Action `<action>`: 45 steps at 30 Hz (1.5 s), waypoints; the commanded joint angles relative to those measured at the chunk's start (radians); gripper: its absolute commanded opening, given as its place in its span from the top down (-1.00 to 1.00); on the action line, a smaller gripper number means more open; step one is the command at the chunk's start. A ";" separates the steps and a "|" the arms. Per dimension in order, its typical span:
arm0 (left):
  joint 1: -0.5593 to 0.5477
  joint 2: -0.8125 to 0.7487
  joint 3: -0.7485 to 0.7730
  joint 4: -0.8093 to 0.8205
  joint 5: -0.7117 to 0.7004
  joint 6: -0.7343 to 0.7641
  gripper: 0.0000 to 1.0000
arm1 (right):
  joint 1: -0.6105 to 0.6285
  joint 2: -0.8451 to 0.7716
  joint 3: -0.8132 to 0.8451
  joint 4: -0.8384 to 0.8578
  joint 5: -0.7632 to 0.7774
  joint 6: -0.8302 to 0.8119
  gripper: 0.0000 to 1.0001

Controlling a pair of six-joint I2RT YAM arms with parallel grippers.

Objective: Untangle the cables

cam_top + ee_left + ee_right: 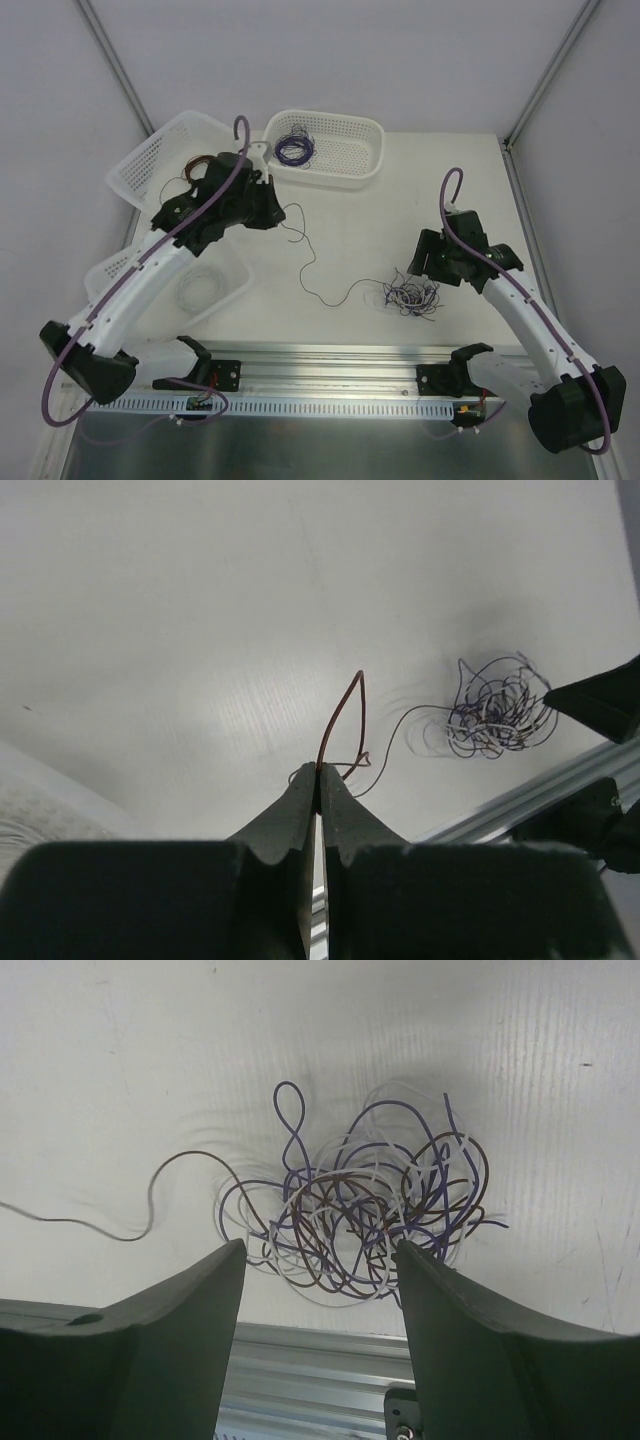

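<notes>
The cables lie as a knotted clump of purple, dark brown and whitish wires near the table's front edge. One brown strand trails from the clump to my left gripper, which hangs over the table's back left. In the left wrist view that gripper is shut on the brown strand, with the clump far off to the right. My right gripper hovers just right of the clump. In its wrist view it is open, nothing between the fingers, and the clump lies just beyond them.
A white basket at the back holds a purple coil. A tilted basket at the back left holds brown wire. A third basket under the left arm holds a whitish coil. A metal rail runs along the near edge.
</notes>
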 commanded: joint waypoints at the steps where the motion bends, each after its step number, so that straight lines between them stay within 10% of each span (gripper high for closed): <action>1: 0.009 0.141 -0.092 0.100 0.074 -0.010 1.00 | 0.009 0.000 -0.006 0.021 -0.018 0.013 -0.31; 5: 0.009 0.282 -0.088 0.145 0.037 0.012 1.00 | 0.014 0.003 -0.024 0.018 -0.015 0.012 -0.32; 16: -0.147 0.378 -0.020 0.155 0.166 0.262 -0.57 | 0.014 -0.069 -0.021 -0.047 0.047 -0.005 -0.42; 29: -0.448 0.588 -0.044 0.194 0.000 0.251 -0.34 | 0.014 -0.121 -0.047 -0.050 0.042 0.022 -0.45; 45: -0.528 0.789 -0.014 0.198 -0.064 0.191 0.19 | 0.012 -0.162 -0.053 -0.068 0.073 0.036 -0.46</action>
